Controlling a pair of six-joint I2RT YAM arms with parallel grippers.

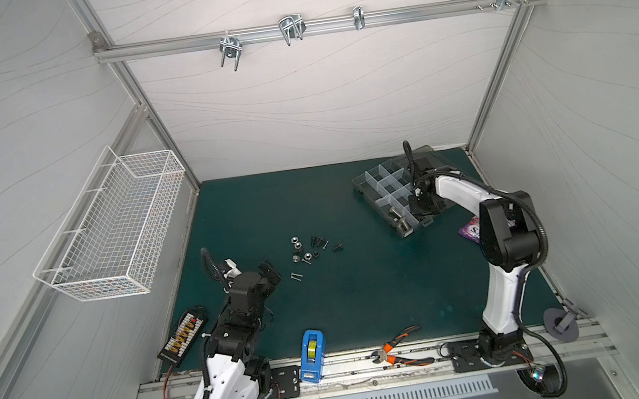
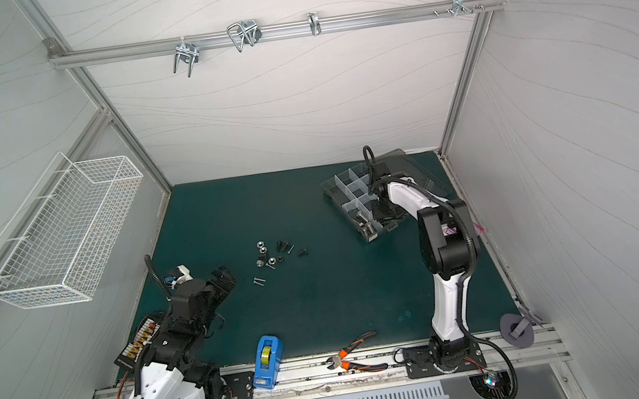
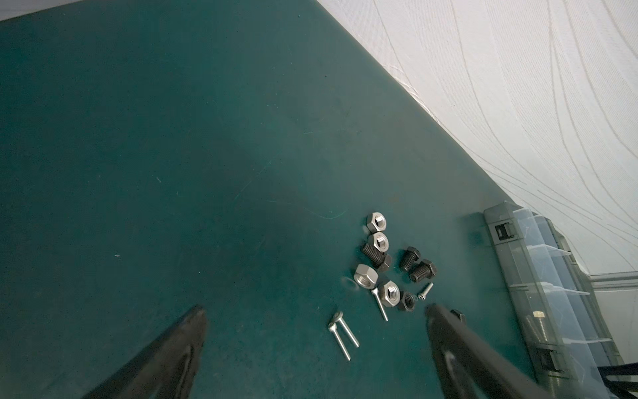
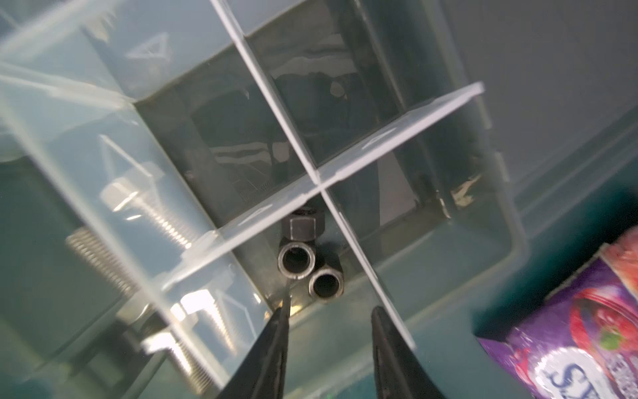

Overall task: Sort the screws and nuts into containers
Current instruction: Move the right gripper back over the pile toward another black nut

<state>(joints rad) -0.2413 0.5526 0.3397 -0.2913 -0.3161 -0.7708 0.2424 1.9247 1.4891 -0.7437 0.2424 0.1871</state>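
On the green mat (image 1: 363, 287), in both top views, loose screws (image 1: 296, 275) and nuts (image 1: 295, 239) lie grouped mid-table, well apart from the containers (image 1: 380, 178) at the far right. Left wrist view: the left gripper (image 3: 316, 310) stands wide open and empty, near the group. Right wrist view: the right gripper (image 4: 331, 306) is partly open, holding nothing. Black nuts lie in the compartment just beyond its tips.

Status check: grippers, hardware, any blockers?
Left gripper open, near loose screws and nuts on mat. Right gripper open, empty, above black nuts in organizer compartment. No blockers seen.
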